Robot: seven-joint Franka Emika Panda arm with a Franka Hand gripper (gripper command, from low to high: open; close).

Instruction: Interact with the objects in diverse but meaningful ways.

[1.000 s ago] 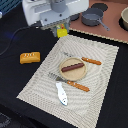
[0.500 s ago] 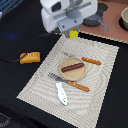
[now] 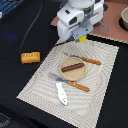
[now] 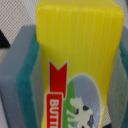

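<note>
Gripper (image 3: 81,38) is clamped on the yellow printed carton (image 4: 80,60), held off the mat at upper centre of the exterior frame; wrist view shows green pads (image 4: 28,80) pressed on both narrow sides. Carton looks light, rigid and smooth, so probably slippery; the flat side faces are the right hold, mid-height. Containers: tan plate (image 3: 64,73) at mat centre holds the dark brown sausage (image 3: 73,66). Bowl (image 3: 123,19) at upper right, contents not visible. Orange bread loaf (image 3: 30,57) sits off the mat, left.
</note>
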